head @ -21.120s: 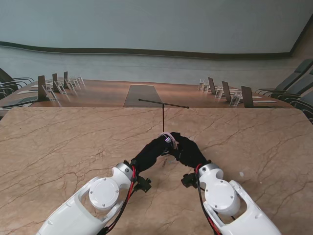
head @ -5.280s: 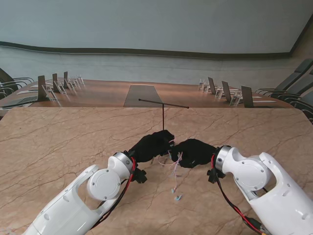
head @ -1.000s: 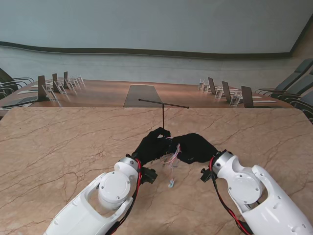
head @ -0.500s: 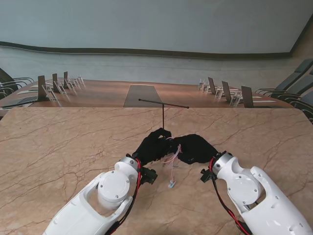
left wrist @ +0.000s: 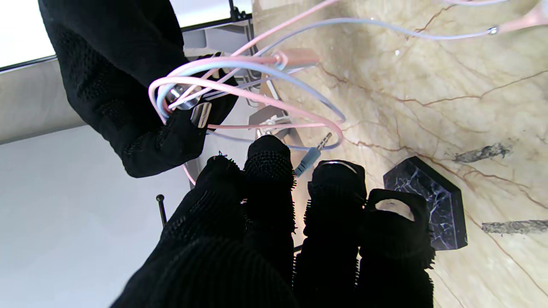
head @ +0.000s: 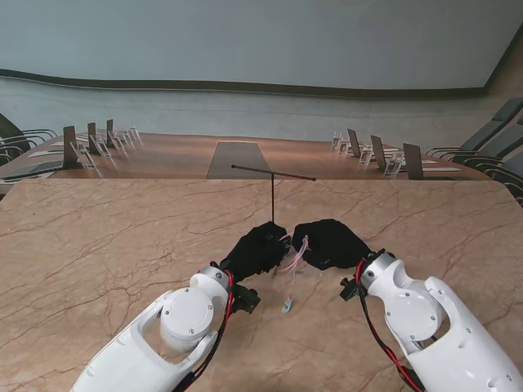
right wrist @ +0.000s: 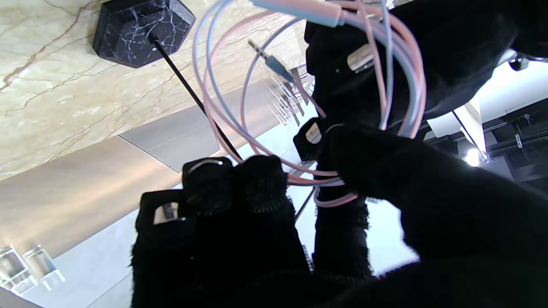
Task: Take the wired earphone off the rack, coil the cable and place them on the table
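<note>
The pink and pale blue earphone cable (head: pixel 294 253) hangs in loops between my two black-gloved hands, just nearer to me than the rack. My right hand (head: pixel 328 243) is shut on the loops (right wrist: pixel 325 184), pinched between thumb and forefinger. My left hand (head: pixel 260 249) sits close beside the coil (left wrist: pixel 257 94), fingertips (left wrist: pixel 269 154) against its loops; its grip is hidden. The jack plug (left wrist: pixel 311 155) dangles by those fingertips. An earbud (head: pixel 286 307) hangs down toward the table. The thin black T-shaped rack (head: pixel 273 174) stands bare behind the hands.
The rack's black marble base (left wrist: pixel 428 205) rests on the beige marble table (head: pixel 98 245), and its pole (right wrist: pixel 192 98) rises right by the loops. Beyond the table's far edge are a wooden desk (head: pixel 180 155) with name holders and chairs.
Over the last second the hands have drawn slightly apart, the right one shifting farther from me and the left one nearer. The loops now stretch between them. The earbud still dangles.
</note>
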`<action>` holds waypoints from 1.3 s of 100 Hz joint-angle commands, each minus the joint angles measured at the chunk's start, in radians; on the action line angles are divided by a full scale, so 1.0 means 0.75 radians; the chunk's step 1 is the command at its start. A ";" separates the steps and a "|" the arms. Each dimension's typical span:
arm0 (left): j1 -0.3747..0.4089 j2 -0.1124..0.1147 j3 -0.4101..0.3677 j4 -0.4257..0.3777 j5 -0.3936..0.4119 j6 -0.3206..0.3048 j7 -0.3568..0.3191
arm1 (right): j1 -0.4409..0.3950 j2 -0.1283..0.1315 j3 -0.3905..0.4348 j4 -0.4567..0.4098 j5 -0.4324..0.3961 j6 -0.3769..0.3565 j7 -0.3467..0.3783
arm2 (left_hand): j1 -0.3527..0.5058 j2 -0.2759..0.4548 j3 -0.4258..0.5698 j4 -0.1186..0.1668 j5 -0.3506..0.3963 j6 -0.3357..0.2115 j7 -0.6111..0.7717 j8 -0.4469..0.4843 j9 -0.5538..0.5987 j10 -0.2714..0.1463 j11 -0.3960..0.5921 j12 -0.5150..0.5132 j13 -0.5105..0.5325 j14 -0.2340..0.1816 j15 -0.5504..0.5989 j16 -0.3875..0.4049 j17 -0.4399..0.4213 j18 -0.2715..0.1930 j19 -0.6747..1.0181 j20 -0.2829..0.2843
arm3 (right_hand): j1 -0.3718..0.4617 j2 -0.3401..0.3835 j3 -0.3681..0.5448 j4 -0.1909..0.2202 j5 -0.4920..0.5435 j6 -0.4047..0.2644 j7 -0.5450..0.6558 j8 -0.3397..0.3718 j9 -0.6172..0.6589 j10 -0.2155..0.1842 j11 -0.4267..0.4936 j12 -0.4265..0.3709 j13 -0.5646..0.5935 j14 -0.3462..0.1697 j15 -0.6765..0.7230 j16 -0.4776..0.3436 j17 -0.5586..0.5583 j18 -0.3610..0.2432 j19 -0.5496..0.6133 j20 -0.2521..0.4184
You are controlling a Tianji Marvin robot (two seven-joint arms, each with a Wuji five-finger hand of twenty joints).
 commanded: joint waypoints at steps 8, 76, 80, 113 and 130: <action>0.006 0.012 0.002 0.007 0.000 0.006 -0.037 | 0.012 -0.003 -0.008 -0.004 0.003 -0.013 0.004 | 0.079 -0.026 0.108 -0.017 0.120 -0.126 0.312 0.072 -0.040 0.018 -0.024 0.006 -0.039 0.015 -0.028 -0.001 -0.039 -0.018 0.008 0.033 | 0.055 0.080 0.144 0.106 0.139 -0.200 0.199 0.049 0.022 0.164 0.060 -0.014 0.087 0.131 0.133 -0.013 0.015 -0.156 0.019 -0.032; 0.025 0.034 -0.045 -0.024 -0.034 -0.035 -0.093 | -0.022 0.015 0.012 -0.031 -0.030 0.003 0.070 | -0.109 -0.197 0.753 -0.057 0.299 -0.098 0.350 0.064 0.085 0.073 -0.002 0.035 0.076 0.089 0.024 -0.002 0.083 0.085 0.056 0.138 | 0.057 0.081 0.142 0.110 0.138 -0.198 0.199 0.050 0.020 0.167 0.059 -0.013 0.086 0.133 0.132 -0.012 0.012 -0.155 0.017 -0.032; 0.027 0.032 -0.048 -0.027 -0.038 -0.037 -0.087 | -0.025 0.017 0.016 -0.033 -0.035 0.001 0.077 | -0.111 -0.200 0.763 -0.056 0.301 -0.093 0.350 0.062 0.091 0.075 0.000 0.036 0.085 0.089 0.030 -0.003 0.091 0.087 0.063 0.134 | 0.057 0.082 0.141 0.109 0.138 -0.198 0.199 0.050 0.020 0.167 0.059 -0.013 0.086 0.133 0.132 -0.012 0.011 -0.155 0.017 -0.032; 0.030 0.032 -0.054 -0.043 -0.078 -0.041 -0.097 | -0.043 0.021 0.029 -0.038 -0.046 0.001 0.089 | -0.132 -0.213 0.791 -0.059 0.311 -0.078 0.358 0.055 0.130 0.077 0.030 0.056 0.146 0.084 0.094 -0.006 0.181 0.087 0.146 0.094 | 0.054 0.079 0.151 0.116 0.143 -0.194 0.204 0.055 0.020 0.166 0.060 -0.013 0.083 0.135 0.130 -0.012 0.010 -0.154 0.015 -0.032; 0.030 0.030 -0.055 -0.043 -0.093 -0.059 -0.092 | -0.061 0.029 0.046 -0.054 -0.047 0.007 0.125 | -0.128 -0.202 0.766 -0.059 0.297 -0.081 0.355 0.059 0.120 0.077 0.039 0.065 0.132 0.081 0.112 -0.003 0.182 0.086 0.159 0.075 | 0.050 0.077 0.159 0.137 0.151 -0.184 0.207 0.060 0.020 0.167 0.061 -0.014 0.078 0.135 0.127 -0.012 -0.004 -0.152 0.009 -0.032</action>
